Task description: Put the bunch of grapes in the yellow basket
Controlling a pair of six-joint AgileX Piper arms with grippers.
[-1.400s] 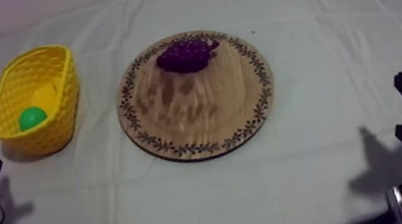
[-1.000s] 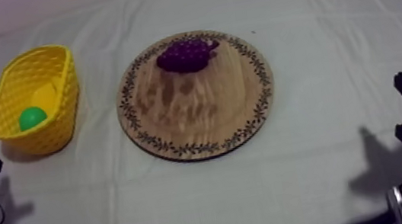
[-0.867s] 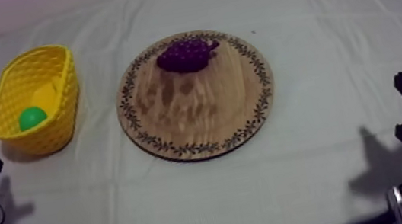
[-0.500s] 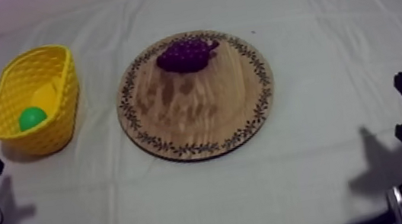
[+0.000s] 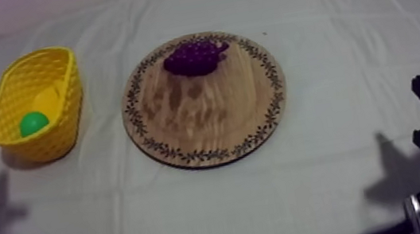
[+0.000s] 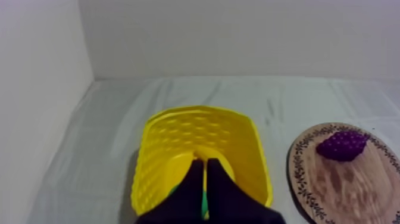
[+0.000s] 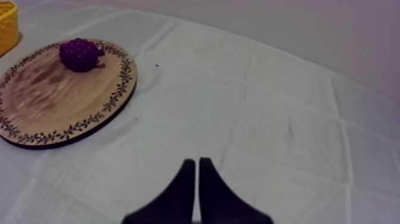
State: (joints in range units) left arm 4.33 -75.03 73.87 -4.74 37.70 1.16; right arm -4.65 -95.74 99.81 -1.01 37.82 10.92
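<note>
Purple grapes (image 5: 193, 57) sit untouched on the board's (image 5: 205, 119) far part, basket (image 5: 42, 142) by the desk's (image 5: 335, 171) left edge. My left fingers (image 6: 193, 182) and right fingers (image 7: 186, 182) are pressed together, empty. Next I'd reach, spread, straddle them.

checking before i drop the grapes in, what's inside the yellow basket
A round green fruit lies in the yellow basket, with a yellow piece behind it, possibly the banana. The basket's near wall hides the floor under and in front of them.
</note>
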